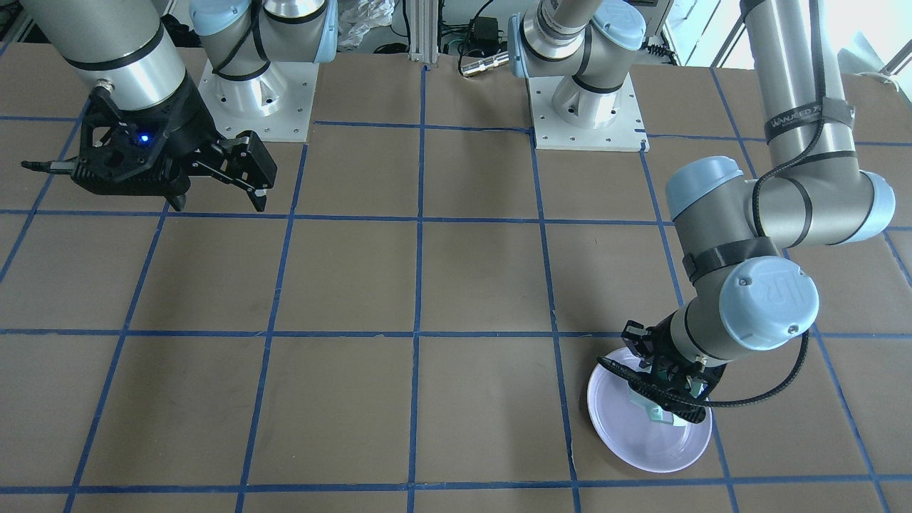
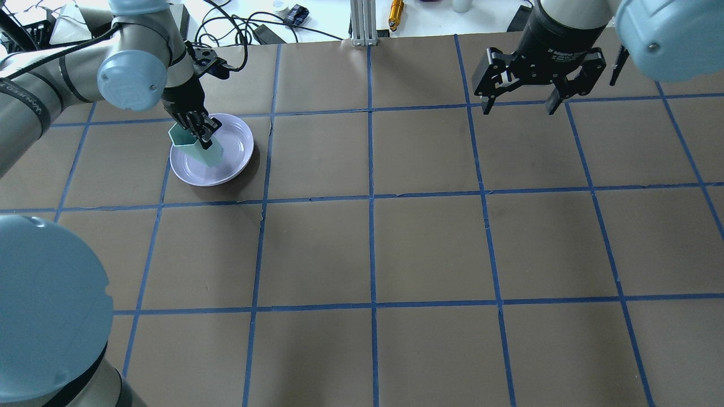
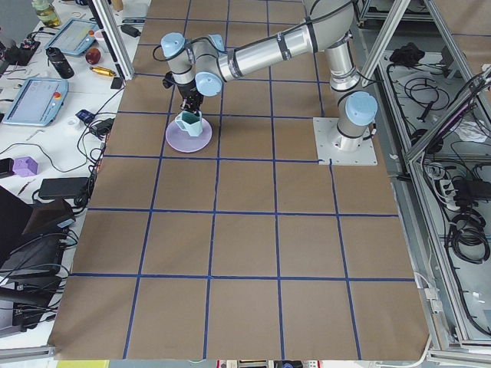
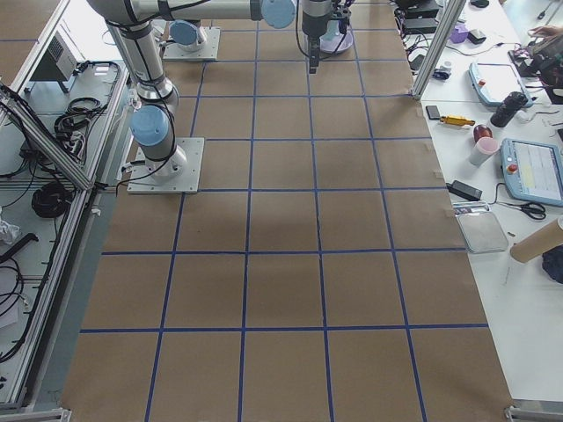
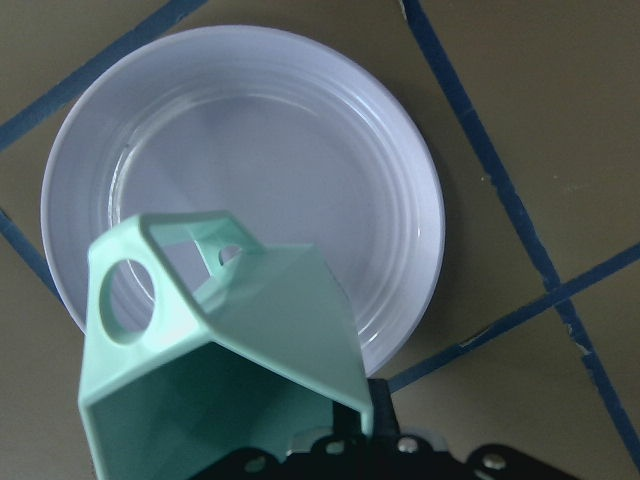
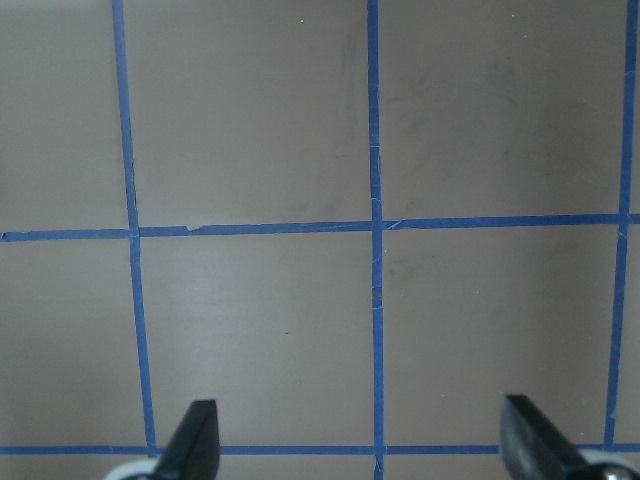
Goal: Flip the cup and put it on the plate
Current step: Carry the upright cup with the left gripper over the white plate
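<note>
The pale mint-green cup (image 2: 198, 148) is over the lavender plate (image 2: 237, 144) at the table's far left, mouth upward and somewhat tilted. My left gripper (image 2: 199, 129) is shut on the cup's rim wall from above. The left wrist view looks into the cup's open mouth (image 5: 215, 385), with its angular handle on the far side above the plate (image 5: 260, 140). I cannot tell whether the cup's base touches the plate. From the front, the plate (image 1: 641, 434) lies under the left gripper (image 1: 666, 388). My right gripper (image 2: 520, 104) is open and empty, high above the table's far right (image 6: 365, 445).
Brown table surface with a blue tape grid (image 2: 370, 198). The two arm bases (image 1: 588, 117) stand at the robot's edge. Cables and small items (image 2: 283, 14) lie beyond the far edge. The left arm's gripper hangs over the plate's area.
</note>
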You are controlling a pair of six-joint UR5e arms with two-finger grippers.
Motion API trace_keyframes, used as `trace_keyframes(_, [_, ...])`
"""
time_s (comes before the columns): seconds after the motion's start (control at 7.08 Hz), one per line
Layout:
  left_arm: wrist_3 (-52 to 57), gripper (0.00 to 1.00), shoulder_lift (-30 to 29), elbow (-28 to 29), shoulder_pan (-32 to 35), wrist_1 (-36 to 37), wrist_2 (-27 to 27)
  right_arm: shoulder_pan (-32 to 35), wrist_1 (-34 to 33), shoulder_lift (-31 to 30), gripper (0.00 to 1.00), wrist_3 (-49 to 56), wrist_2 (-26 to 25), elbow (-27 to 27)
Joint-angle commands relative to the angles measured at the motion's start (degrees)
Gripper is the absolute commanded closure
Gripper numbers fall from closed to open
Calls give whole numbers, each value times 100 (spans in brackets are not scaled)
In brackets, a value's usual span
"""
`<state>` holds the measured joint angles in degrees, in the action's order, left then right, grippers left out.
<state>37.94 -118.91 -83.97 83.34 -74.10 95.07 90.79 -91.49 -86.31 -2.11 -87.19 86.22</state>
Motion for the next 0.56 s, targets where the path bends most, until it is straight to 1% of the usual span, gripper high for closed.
trace_keyframes(0.0, [-14, 100, -105, -22, 15, 79, 29, 0, 0, 0, 0, 0, 0, 0])
trace_keyframes(0.14, [-32, 29, -175, -23, 16, 80, 29, 0, 0, 0, 0, 0, 0, 0])
trace_keyframes(0.28, [-23, 0, -211, -23, 16, 97, 38, 0, 0, 0, 0, 0, 0, 0])
trace_keyframes(0.42, [-32, 0, -107, -5, 16, 97, 47, 0, 0, 0, 0, 0, 0, 0])
